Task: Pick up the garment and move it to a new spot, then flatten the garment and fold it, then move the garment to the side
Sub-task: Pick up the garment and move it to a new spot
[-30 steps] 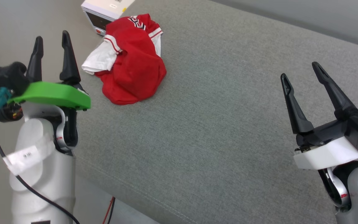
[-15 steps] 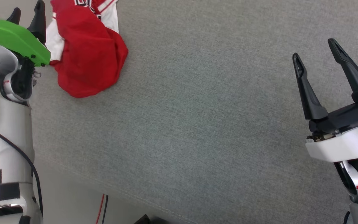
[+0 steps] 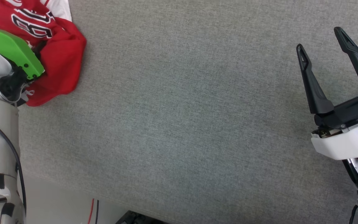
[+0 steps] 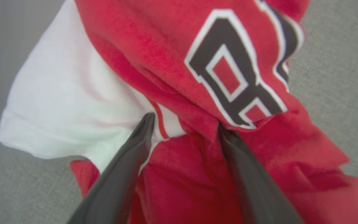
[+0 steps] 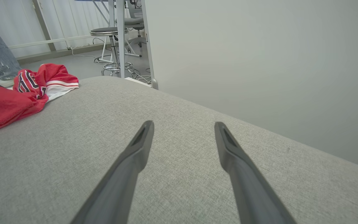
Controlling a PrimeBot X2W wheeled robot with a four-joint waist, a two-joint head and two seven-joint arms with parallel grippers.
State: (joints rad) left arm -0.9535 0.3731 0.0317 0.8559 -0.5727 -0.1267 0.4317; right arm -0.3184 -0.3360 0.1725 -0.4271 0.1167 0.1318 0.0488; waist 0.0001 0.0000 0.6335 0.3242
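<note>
Far left, head view: the left arm's green plate overlaps the garment, which lies bunched in a heap at the desk's left end, near that edge. Black white-outlined lettering faces up.

Left wrist view: left claw is released, fingers spread wide, tips down in the cloth. One tip sits at the striped trim of the white sleeve. The other tip runs under a red fold just below a big letter. A ridge of red fabric lies between the two fingers. Likely reason for the pose: straddle a fold so that closing pinches several layers at once. Nothing is gripped yet, and the heap rests on the desk.

Step in hand, by my reading: the first pick-up. Moving, flattening and folding are all ahead.

Middle: a broad stretch of grey desk cloth, probably the new spot for laying the garment out. Cables hang below the near edge.

Right: right claw is released too, fingers apart, holding nothing, well apart from the garment. Its own wrist view has it low over the desk, pointing toward a pale wall, with the garment far off to the left and a stool beyond. It seems parked clear, ready to help with flattening.

Risk: a pinch of sleeve trim alone may lift only the sleeve.
</note>
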